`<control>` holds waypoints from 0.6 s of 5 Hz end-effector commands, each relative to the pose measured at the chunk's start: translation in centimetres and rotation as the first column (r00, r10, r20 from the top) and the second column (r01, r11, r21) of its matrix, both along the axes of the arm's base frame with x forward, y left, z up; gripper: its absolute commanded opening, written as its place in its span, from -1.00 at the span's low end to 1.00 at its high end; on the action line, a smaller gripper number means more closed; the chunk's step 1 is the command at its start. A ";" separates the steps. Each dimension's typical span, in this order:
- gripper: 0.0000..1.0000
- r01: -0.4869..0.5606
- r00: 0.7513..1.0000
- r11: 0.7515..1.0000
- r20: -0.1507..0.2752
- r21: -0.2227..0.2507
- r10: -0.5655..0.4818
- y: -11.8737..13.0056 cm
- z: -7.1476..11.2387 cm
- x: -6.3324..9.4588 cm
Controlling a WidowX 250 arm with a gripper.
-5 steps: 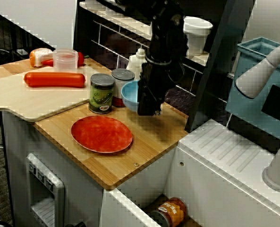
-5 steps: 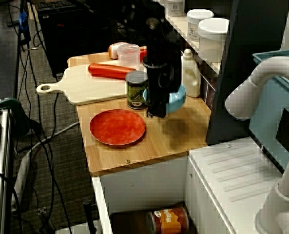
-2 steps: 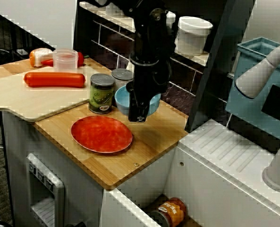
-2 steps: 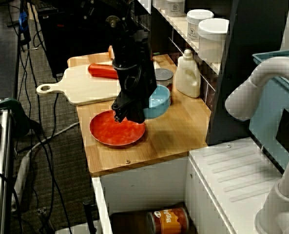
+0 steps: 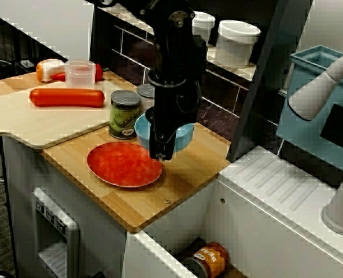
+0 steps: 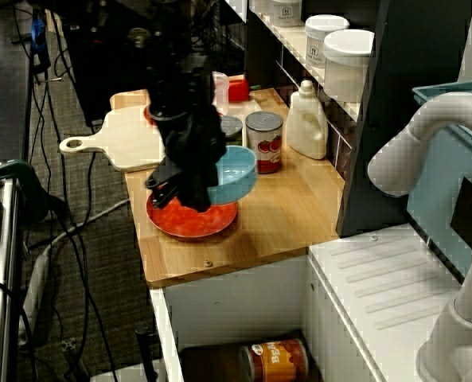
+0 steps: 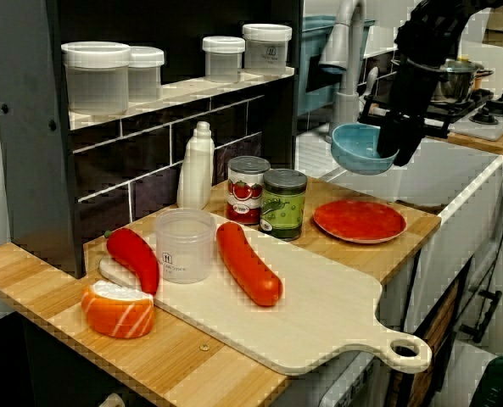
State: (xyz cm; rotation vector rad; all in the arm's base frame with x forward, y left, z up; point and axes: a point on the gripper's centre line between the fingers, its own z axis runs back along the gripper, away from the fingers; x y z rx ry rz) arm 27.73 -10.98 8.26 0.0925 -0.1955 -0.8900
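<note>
- Gripper [image 5: 161, 152] clamped on the rim of the blue bowl [image 7: 357, 149].
- Bowl in the air, above the far right edge of the red plate [image 5: 120, 166], not touching.
- Green can [image 5: 124, 114] and red can [image 6: 264, 142] stand just beyond.

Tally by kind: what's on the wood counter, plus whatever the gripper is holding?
Cans: 2
Sausage: 1
Chili pepper: 1
Plate: 1
Bowl, in the gripper: 1
Bottle: 1
Cup: 1
Salmon piece: 1
Cutting board: 1
Total: 10
</note>
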 end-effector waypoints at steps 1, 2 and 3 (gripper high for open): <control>-1.00 0.121 0.990 0.992 0.070 -0.031 -0.119 -2.3 0.7 -1.7; -1.00 0.159 0.985 0.987 0.076 -0.033 -0.156 -3.2 0.4 -2.3; -1.00 0.203 0.976 0.977 0.087 -0.061 -0.198 -4.4 -0.1 -2.7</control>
